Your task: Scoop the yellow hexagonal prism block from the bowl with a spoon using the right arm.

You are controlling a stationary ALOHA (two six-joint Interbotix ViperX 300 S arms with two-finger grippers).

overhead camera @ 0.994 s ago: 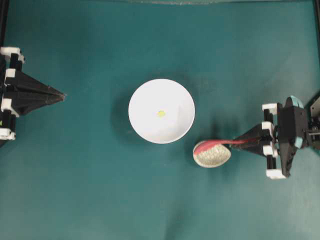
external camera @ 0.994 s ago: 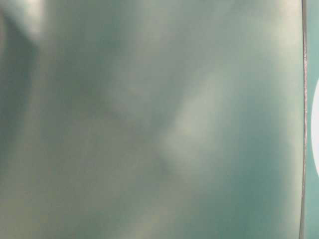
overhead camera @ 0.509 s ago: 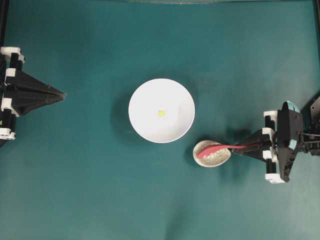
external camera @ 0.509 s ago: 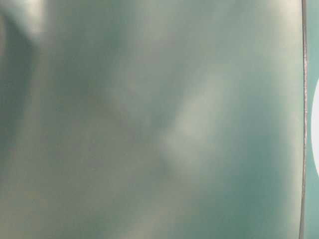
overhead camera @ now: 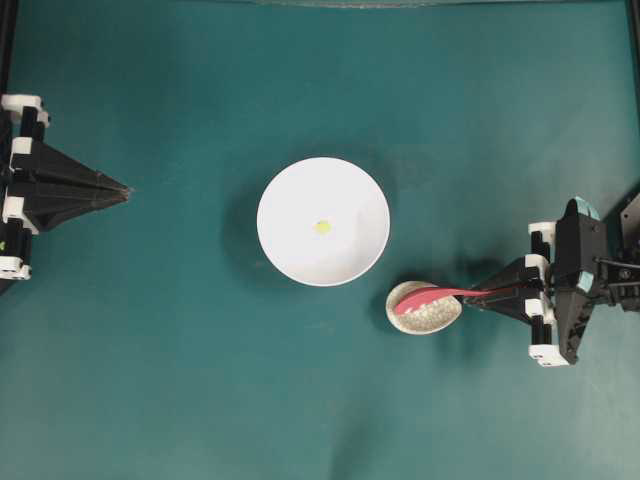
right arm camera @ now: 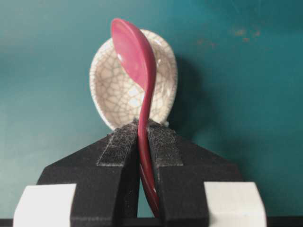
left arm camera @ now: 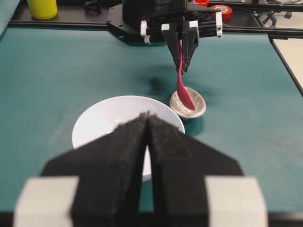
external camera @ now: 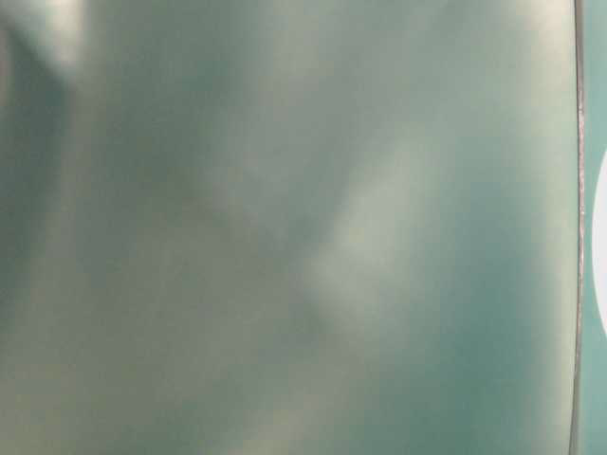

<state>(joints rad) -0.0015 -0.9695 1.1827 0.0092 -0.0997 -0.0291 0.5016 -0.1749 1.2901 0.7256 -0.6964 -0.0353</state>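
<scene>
Spoon [right arm camera: 138, 61]: glossy, stiff, likely slippery and breakable; best taken at the handle.
Right gripper [right arm camera: 144, 137]: clenched on the handle, scoop tipped sideways over the spoon rest [right arm camera: 111, 94].
Left gripper [left arm camera: 147, 135]: closed, empty.
Yellow block [overhead camera: 322, 227]: tiny, light, lying in the middle of the bowl [overhead camera: 290, 195]; apt to slide.
Change: spoon a little lower over the rest than one second ago, right gripper slightly lower in the overhead view.

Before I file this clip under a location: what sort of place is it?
Probably a robotics lab bench: a teal-covered table, black robot arms at either side, the right hand shut on a spoon, and tape rolls on the frame behind.
</scene>
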